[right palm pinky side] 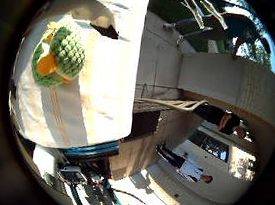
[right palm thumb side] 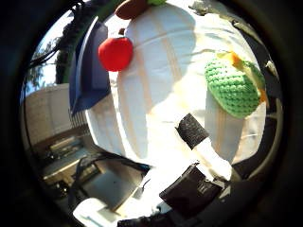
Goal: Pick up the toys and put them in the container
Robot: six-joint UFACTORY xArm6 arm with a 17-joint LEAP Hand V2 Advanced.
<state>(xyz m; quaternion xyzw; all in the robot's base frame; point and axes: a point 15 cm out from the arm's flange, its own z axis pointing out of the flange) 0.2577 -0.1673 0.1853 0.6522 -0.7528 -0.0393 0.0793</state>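
Note:
A green crocheted toy (right palm thumb side: 234,90) with orange and yellow bits lies on the white striped tablecloth (right palm thumb side: 161,80), apart from my hand. Further along the cloth rests a round red toy (right palm thumb side: 115,53), touching a dark blue container (right palm thumb side: 87,71) at the cloth's edge. Past the red one, a brown toy (right palm thumb side: 132,7) with a green bit shows only in part. Of my right hand (right palm thumb side: 196,161), one straight finger with a black pad (right palm thumb side: 191,130) reaches over the cloth, short of the green toy. It holds nothing.
The cloth ends in a hanging edge (right palm pinky side: 127,106), with paved ground (right palm pinky side: 167,187) below. A pale low wall (right palm pinky side: 231,79) and a building stand beyond the table. Trees rise behind the wall.

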